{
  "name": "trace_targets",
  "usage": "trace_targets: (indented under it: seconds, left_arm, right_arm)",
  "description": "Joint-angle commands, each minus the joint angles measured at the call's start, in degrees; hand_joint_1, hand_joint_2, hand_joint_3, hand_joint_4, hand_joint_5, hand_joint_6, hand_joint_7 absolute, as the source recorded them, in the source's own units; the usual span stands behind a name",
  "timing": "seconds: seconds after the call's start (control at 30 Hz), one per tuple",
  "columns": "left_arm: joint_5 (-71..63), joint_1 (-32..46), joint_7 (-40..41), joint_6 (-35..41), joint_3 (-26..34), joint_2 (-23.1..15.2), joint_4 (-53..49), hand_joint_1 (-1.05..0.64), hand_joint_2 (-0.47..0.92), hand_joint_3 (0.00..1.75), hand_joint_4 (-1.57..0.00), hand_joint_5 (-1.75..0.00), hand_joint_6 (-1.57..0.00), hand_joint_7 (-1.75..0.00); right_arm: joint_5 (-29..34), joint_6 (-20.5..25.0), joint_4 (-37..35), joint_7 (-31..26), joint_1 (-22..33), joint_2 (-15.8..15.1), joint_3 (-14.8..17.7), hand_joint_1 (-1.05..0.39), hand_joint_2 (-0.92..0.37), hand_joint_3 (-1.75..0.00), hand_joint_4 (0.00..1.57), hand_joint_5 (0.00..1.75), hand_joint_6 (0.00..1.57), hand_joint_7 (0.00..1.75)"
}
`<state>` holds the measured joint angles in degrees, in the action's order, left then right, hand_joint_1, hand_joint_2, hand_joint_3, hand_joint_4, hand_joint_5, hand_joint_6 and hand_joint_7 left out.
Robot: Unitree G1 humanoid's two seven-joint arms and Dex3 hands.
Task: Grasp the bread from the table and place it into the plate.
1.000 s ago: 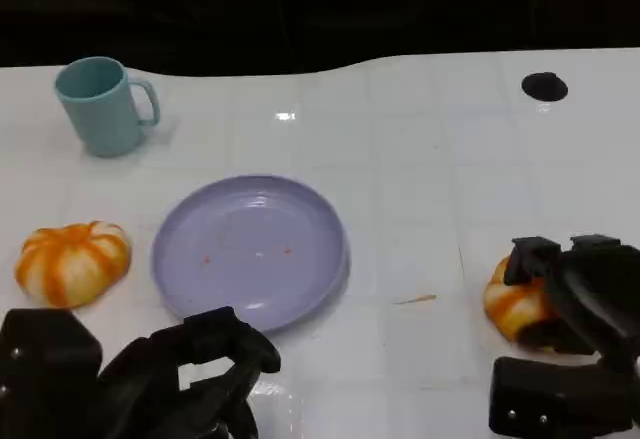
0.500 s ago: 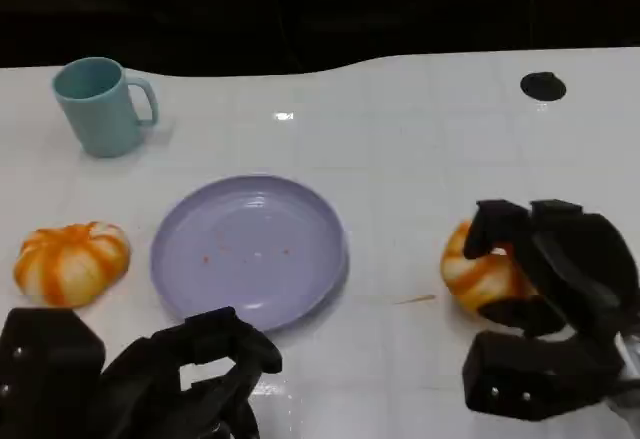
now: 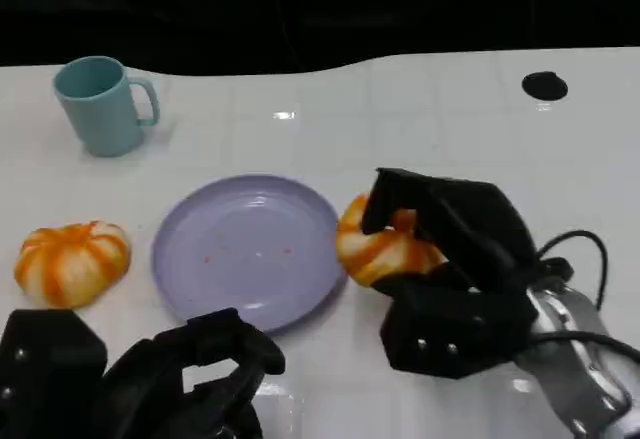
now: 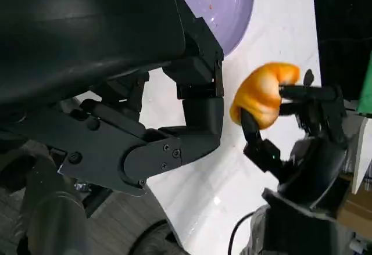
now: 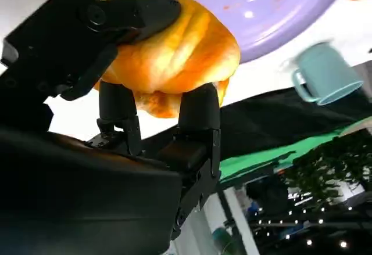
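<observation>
Gripping bread (image 3: 380, 249) partly hidden by right hand (image 3: 450, 259), left hand (image 3: 190, 379) curled, cropped.

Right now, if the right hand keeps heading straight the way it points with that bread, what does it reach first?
The right hand, gripping the bread, points toward the purple plate. The plate's near rim comes first; nothing lies between in the head view. Height above the rim is unclear, so it may pass over it.

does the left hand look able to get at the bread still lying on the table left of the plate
Probably yes. That bread lies in the open on the table, just ahead of the left hand, with nothing between them. The plate sits off to the side, and the right hand holds another bread beyond it.
</observation>
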<state>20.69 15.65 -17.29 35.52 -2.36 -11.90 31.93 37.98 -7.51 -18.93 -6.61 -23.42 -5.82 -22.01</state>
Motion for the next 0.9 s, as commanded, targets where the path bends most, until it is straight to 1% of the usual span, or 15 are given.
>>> trace_targets:
  seconds: [0.03, 0.2, 0.3, 0.43, 0.53, 0.57, 0.6, 0.63, 0.7, 0.73, 0.77, 0.8, 0.83, 0.87, 0.9]
  left_arm:
    - [0.22, 0.63, 0.69, 0.41, 0.27, -0.26, 0.72, -0.35, 0.80, 0.77, -0.69, -1.75, -0.62, -1.45]
    - [0.17, 0.80, 0.87, 0.43, 0.09, -0.12, 0.92, -0.36, 0.80, 0.77, -0.69, -1.75, -0.63, -1.45]
    - [0.02, 0.97, 0.97, 0.16, -0.01, 0.01, 0.99, -0.35, 0.80, 0.78, -0.69, -1.75, -0.63, -1.45]
    - [0.00, 1.08, 0.78, -0.09, -0.06, 0.02, 1.02, -0.35, 0.79, 0.80, -0.69, -1.75, -0.64, -1.45]
    - [0.05, 1.13, 0.98, 0.16, -0.04, 0.13, 1.18, -0.36, 0.78, 0.80, -0.69, -1.75, -0.64, -1.45]
    - [0.00, 1.15, 1.05, 0.22, -0.07, 0.15, 1.26, -0.36, 0.78, 0.81, -0.69, -1.75, -0.64, -1.45]
    - [-0.02, 1.17, 1.03, 0.18, -0.10, 0.15, 1.28, -0.36, 0.78, 0.81, -0.69, -1.75, -0.64, -1.45]
    - [-0.12, 1.17, 1.04, 0.17, -0.16, 0.11, 1.33, -0.36, 0.78, 0.81, -0.69, -1.75, -0.64, -1.45]
    - [-0.16, 1.12, 1.00, 0.16, -0.21, 0.09, 1.30, -0.36, 0.77, 0.82, -0.69, -1.75, -0.64, -1.45]
    - [-0.14, 1.10, 0.97, 0.17, -0.22, 0.08, 1.28, -0.36, 0.77, 0.82, -0.70, -1.75, -0.64, -1.45]
    - [-0.11, 1.08, 0.94, 0.18, -0.22, 0.07, 1.27, -0.36, 0.77, 0.82, -0.70, -1.75, -0.64, -1.45]
    - [-0.11, 1.07, 0.88, 0.14, -0.22, 0.03, 1.26, -0.36, 0.77, 0.82, -0.70, -1.75, -0.64, -1.45]
    - [-0.09, 1.06, 0.85, 0.12, -0.21, 0.00, 1.26, -0.37, 0.77, 0.82, -0.70, -1.75, -0.64, -1.45]
    - [-0.06, 1.08, 0.76, -0.02, -0.19, 0.00, 1.21, -0.37, 0.77, 0.82, -0.70, -1.75, -0.63, -1.45]
    - [-0.04, 1.09, 0.71, -0.11, -0.17, 0.01, 1.19, -0.36, 0.77, 0.82, -0.69, -1.75, -0.63, -1.45]
  right_arm:
    - [-1.40, -0.02, -5.17, -0.28, -4.30, 3.46, -1.28, -0.17, -0.44, -1.12, 0.88, 1.75, 0.66, 1.73]
    - [-2.49, -0.73, -11.44, -1.21, -8.24, 7.41, -2.17, -0.15, -0.40, -1.18, 0.85, 1.75, 0.71, 1.59]
    - [-3.41, -1.55, -15.10, -1.83, -10.22, 9.45, -2.29, -0.15, -0.40, -1.20, 0.85, 1.75, 0.72, 1.59]
    - [-4.73, -0.89, -18.61, -1.66, -12.23, 11.85, -1.90, -0.16, -0.44, -1.23, 0.87, 1.75, 0.69, 1.61]
    - [-5.97, -0.96, -20.38, -1.63, -13.33, 13.05, -1.58, -0.16, -0.46, -1.20, 0.85, 1.75, 0.66, 1.59]
    - [-6.59, -0.43, -20.57, -0.82, -13.62, 13.39, -1.36, -0.15, -0.47, -1.19, 0.83, 1.75, 0.66, 1.49]
    - [-7.32, 0.14, -20.62, 0.21, -13.84, 13.66, -1.11, -0.15, -0.50, -1.14, 0.73, 1.75, 0.63, 1.33]
    - [-8.26, 1.05, -20.48, 1.84, -14.06, 13.84, -0.86, -0.15, -0.52, -1.10, 0.67, 1.75, 0.62, 1.23]
    - [-10.28, 2.99, -19.80, 5.75, -14.38, 13.98, -0.41, -0.14, -0.61, -0.92, 0.52, 1.42, 0.56, 0.97]
    - [-10.63, 3.39, -19.24, 7.39, -14.42, 13.59, -0.69, -0.16, -0.67, -0.75, 0.44, 1.14, 0.51, 0.76]
    - [-10.76, 3.62, -18.78, 8.41, -14.40, 13.27, -0.94, -0.19, -0.71, -0.60, 0.42, 0.91, 0.48, 0.58]
    - [-10.38, 3.51, -18.24, 9.63, -14.36, 12.56, -1.59, -0.21, -0.76, -0.48, 0.43, 0.74, 0.50, 0.42]
    - [-10.00, 3.37, -17.85, 10.50, -14.32, 11.99, -2.12, -0.29, -0.82, -0.32, 0.35, 0.53, 0.46, 0.25]
    - [-9.47, 3.31, -17.46, 11.43, -14.34, 11.36, -2.76, -0.32, -0.87, -0.24, 0.32, 0.43, 0.45, 0.17]
    - [-9.01, 3.39, -17.04, 12.19, -14.33, 10.84, -3.31, -0.39, -0.90, -0.19, 0.25, 0.34, 0.42, 0.10]
